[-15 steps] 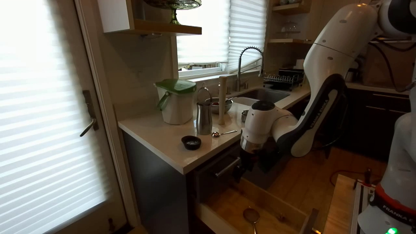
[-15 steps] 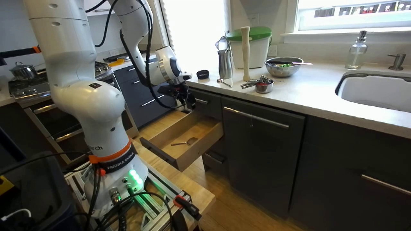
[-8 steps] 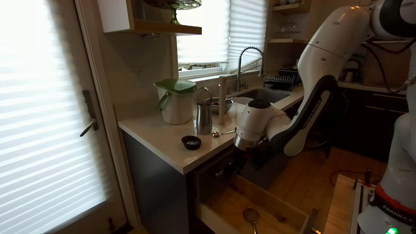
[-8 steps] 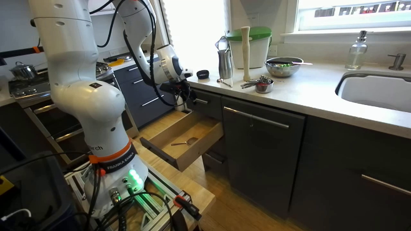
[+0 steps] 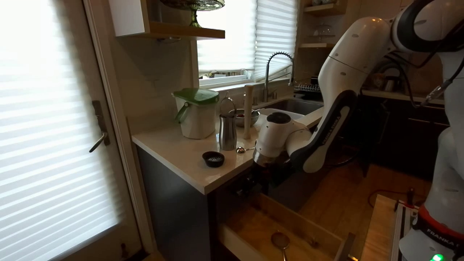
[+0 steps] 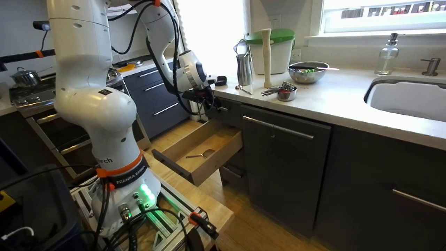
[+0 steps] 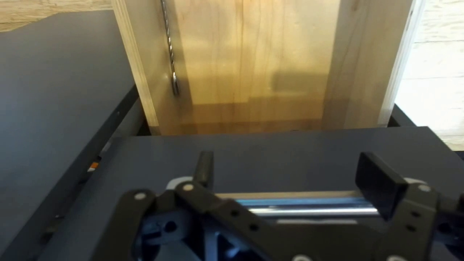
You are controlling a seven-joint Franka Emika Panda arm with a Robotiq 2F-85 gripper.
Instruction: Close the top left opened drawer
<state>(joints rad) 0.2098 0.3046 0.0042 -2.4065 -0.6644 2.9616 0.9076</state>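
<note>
– Closer to the cabinet (image 5: 174, 203) than a second ago, with the gripper (image 7: 290, 174) now right at the steel handle (image 7: 304, 210). A slight inward shift in the top drawer.

– Meaning what for the task?

– An approach, most likely, perhaps with a closing push already under way.

– Anything in the grip?

– Nothing. Spread wide, with fingers (image 7: 204, 168) far apart along the handle, toward either end, and bare metal showing between. Cannot tell about contact, even from the wrist view.

– And behind that, the top left drawer (image 6: 232, 118)?

– Right under the edge of the counter (image 6: 334, 97), with a dark grey front, apparently flush or nearly so in an exterior view. No sight of the inside, so cannot tell whether fully home.

– Odd, for a drawer supposedly in need of closing.

– Agreed. Farther from the gripper, a lower drawer (image 6: 219, 158): pale wood, pulled well out, with a round-headed utensil (image 5: 280, 239) lying inside. Easy to confuse with the intended one, perhaps.

– Best to settle which drawer to push before leaning any further.
</note>
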